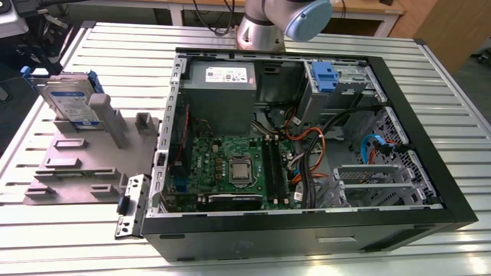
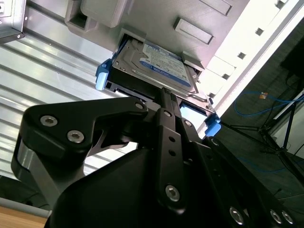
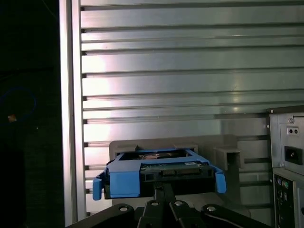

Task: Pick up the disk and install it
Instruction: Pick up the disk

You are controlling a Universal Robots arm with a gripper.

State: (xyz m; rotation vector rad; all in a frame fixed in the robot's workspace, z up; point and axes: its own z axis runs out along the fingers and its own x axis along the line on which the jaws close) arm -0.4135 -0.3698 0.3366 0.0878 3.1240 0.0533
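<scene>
The disk (image 1: 69,100) stands on edge in a grey holder (image 1: 77,164) on the table, at the exterior view's left, beside the open computer case (image 1: 452,195). It is silver with a white-and-blue label and blue side rails. Both wrist views look past my gripper at the disk (image 2: 156,64) (image 3: 159,173). My gripper (image 3: 164,189) (image 2: 164,92) has its two fingers pressed together, pointing at the middle of the disk's near edge, and holds nothing. I cannot tell how far it is from the disk.
Inside the case a grey power-supply box (image 1: 218,86) sits at the back, a motherboard (image 1: 230,167) below it, and a blue bracket (image 1: 325,77) in the drive bay, with cables (image 1: 322,138) beside it. The arm's base (image 1: 265,26) stands behind the case. The slatted table (image 1: 253,259) ends near the holder.
</scene>
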